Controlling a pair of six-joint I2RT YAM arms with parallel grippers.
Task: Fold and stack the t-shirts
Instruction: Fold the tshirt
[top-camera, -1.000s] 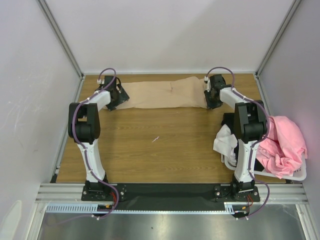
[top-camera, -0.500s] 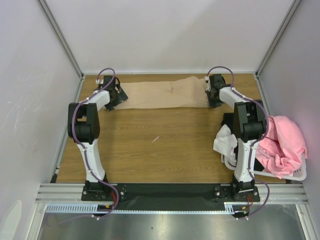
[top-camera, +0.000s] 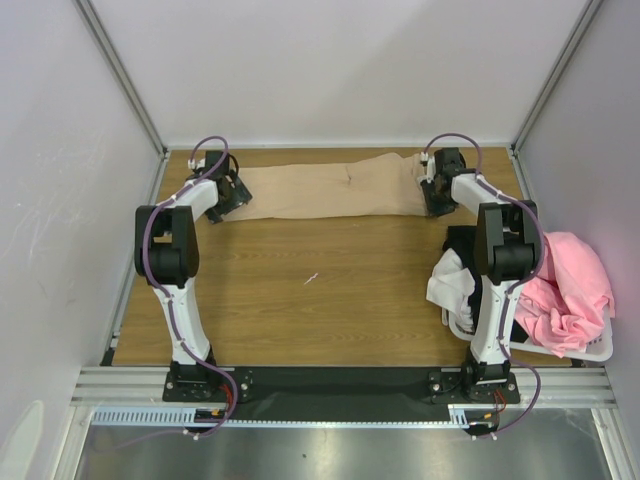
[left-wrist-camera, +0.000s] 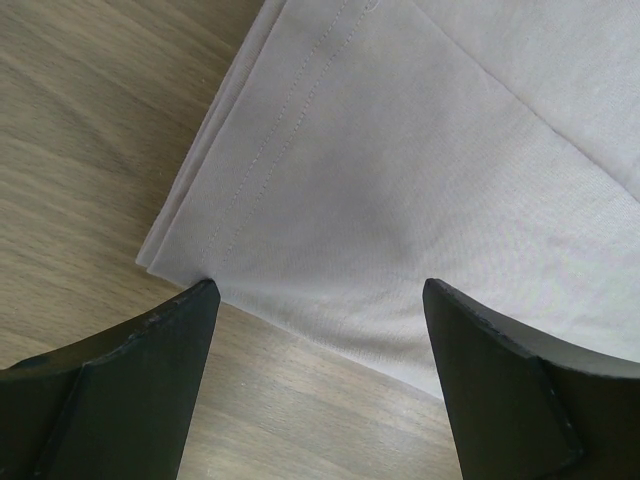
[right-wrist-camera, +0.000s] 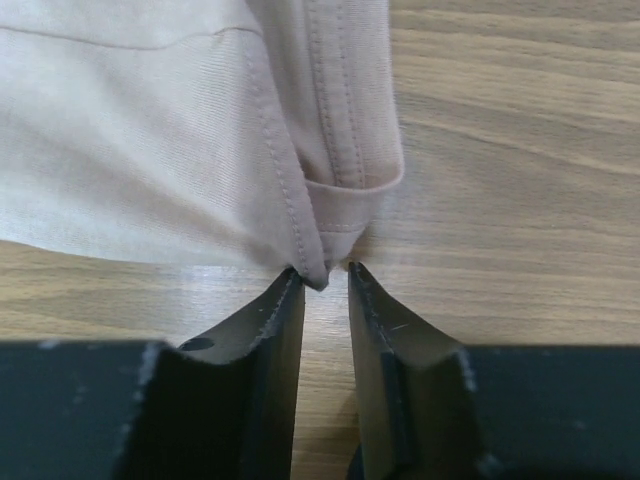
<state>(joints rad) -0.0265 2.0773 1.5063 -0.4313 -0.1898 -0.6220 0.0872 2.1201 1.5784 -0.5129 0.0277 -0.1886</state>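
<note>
The tan t-shirt (top-camera: 335, 190) lies stretched along the far edge of the surface (top-camera: 320, 300) as a long narrow band, and my two hands sit at its ends. My left hand (left-wrist-camera: 315, 300) is spread wide over the band's near left corner, where doubled edges show, and it holds nothing. My right hand (right-wrist-camera: 325, 285) is only narrowly parted. The hemmed corner at that end rests right at the mouth of the gap, and as far as I can see it is not clamped.

I judge the lengthwise folding done. The band has yet to be folded across into a packet. The rest is untouched: the pink t-shirt (top-camera: 565, 290) is heaped on the basket (top-camera: 590, 352), with the white t-shirt (top-camera: 447, 285) and black t-shirt (top-camera: 465, 240) crumpled beside it — no stack exists yet.
</note>
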